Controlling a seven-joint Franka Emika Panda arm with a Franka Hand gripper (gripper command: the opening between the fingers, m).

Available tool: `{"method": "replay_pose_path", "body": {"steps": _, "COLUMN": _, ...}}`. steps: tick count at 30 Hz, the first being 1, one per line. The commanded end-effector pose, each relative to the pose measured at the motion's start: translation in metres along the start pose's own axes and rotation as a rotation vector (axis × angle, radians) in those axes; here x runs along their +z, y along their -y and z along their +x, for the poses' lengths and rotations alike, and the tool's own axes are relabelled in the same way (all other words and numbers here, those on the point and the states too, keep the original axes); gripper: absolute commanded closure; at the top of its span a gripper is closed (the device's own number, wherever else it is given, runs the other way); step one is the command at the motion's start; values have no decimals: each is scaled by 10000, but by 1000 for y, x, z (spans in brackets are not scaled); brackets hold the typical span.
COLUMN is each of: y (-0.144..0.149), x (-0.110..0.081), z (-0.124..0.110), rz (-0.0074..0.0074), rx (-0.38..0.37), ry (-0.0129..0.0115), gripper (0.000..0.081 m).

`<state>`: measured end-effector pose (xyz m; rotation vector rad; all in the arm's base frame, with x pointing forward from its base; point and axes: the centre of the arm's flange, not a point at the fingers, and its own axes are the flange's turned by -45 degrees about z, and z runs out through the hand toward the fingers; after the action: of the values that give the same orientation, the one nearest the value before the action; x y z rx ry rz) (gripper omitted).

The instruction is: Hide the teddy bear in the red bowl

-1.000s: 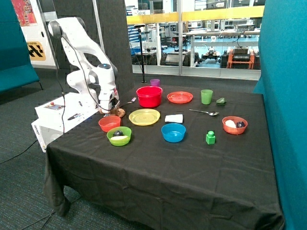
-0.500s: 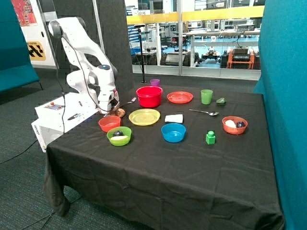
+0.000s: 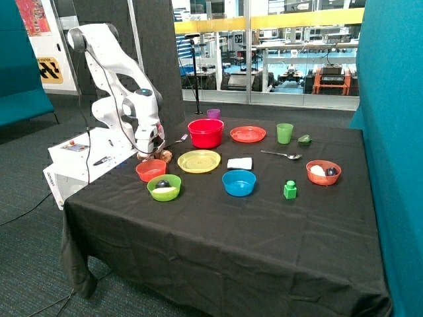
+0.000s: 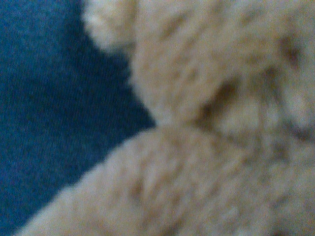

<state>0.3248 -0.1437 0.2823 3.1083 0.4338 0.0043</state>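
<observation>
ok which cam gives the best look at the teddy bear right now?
The wrist view. The teddy bear fills most of it, tan plush fur close up against the dark cloth. The outside view shows only a small brown patch on the table beside the gripper, between the small orange-red bowl and the red bowl.

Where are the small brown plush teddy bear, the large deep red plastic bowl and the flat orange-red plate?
small brown plush teddy bear (image 4: 206, 147): wrist view, on its fur.
large deep red plastic bowl (image 3: 205, 137): outside view, on its outer wall.
flat orange-red plate (image 3: 248, 135): outside view, on its bare middle.
</observation>
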Motion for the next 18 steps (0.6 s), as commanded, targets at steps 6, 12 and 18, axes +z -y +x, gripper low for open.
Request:
{"method": "replay_pose_path", "body": {"steps": 6, "y": 2, "x": -3, "z": -2, "rz": 35, "rx": -107, "ry": 23, "gripper": 808}}
{"method": "replay_pose_path", "body": {"steps": 12, "y": 1, "x": -18, "z": 8, "rz": 36, "rx": -231, "ry": 22, "gripper": 808}}
{"method": "replay_pose_path", "body": {"steps": 18, "y": 1, "x": -45, "z": 25, "rz": 36, "rx": -390, "ry": 22, "gripper": 808}}
